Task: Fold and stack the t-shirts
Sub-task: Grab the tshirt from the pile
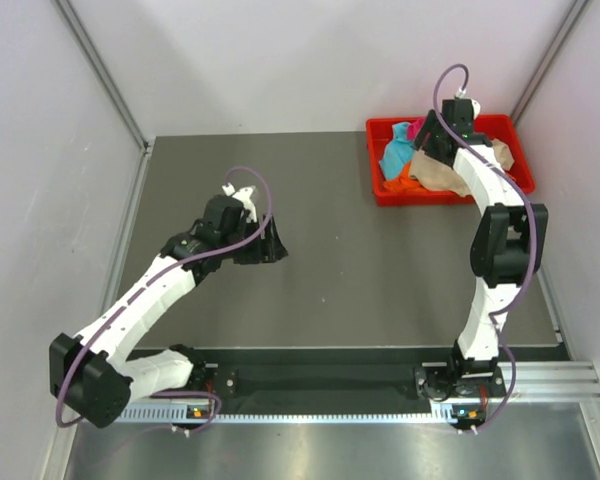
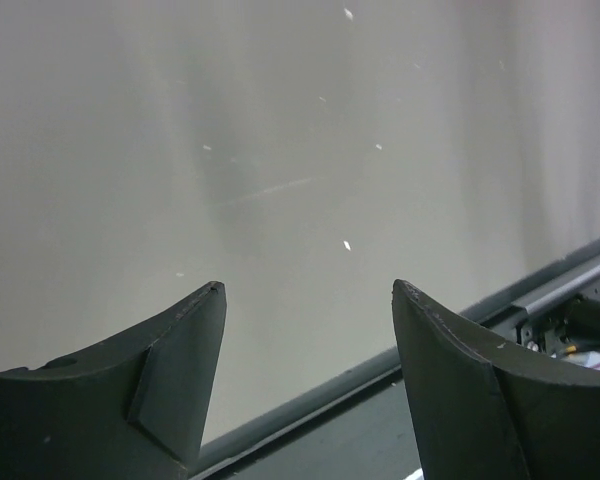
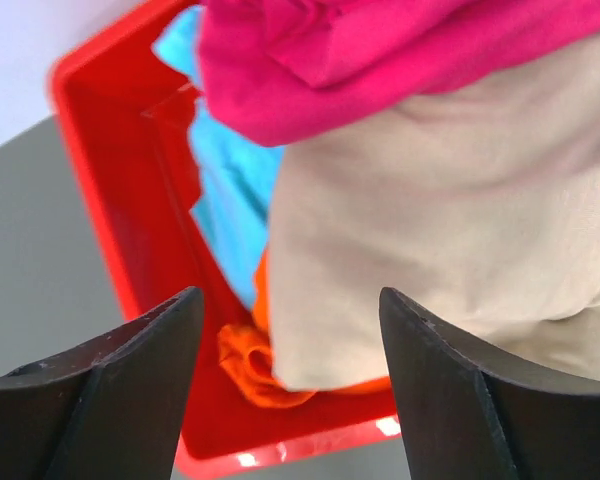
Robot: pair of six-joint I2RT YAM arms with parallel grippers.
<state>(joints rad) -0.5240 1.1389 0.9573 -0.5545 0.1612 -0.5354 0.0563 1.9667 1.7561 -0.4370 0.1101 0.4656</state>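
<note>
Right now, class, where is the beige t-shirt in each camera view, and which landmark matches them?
Top external: beige t-shirt at upper right, in the red tray, partly under the right arm.
Left wrist: not in it; mostly the table shows.
Right wrist: beige t-shirt fills the right half, below the magenta t-shirt.
Shared landmark: the red tray, in the top and right wrist views only.

The t-shirts [image 3: 430, 200] are beige, magenta, teal, orange; the tray [image 3: 110, 170] red.
</note>
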